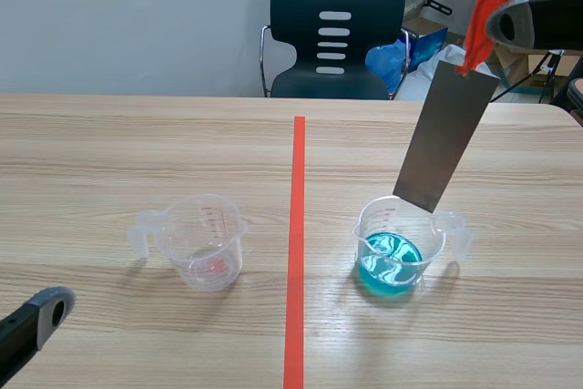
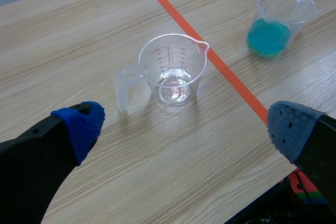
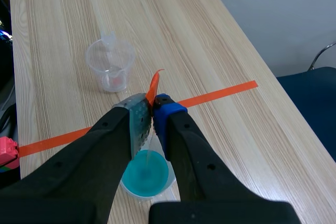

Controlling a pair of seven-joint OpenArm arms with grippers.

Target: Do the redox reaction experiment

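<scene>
The right claw [image 3: 153, 107] pinches the orange tab [image 1: 475, 23] on a long grey metal strip [image 1: 446, 134]. The strip hangs steeply, its lower end over the clear plastic beaker of blue liquid [image 1: 396, 252] directly below on the surface. The left claw [image 2: 186, 127] is spread.

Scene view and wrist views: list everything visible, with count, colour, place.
wooden table: 1, light, across the scene
tape line: 1, orange-red, along table's middle
clear plastic measuring cup with liquid: 1, liquid blue, right of tape line
empty plastic measuring cup: 1, clear, left of tape line
thin metal sheet: 1, grey, hanging over the blue-liquid cup's rim
orange-red strip: 1, atop the sheet, gripped
plastic chair: 1, black, beyond the table
left pincer: 1, black, blue pads, open, low
right pincer: 1, black, raised, shut on strip
</scene>
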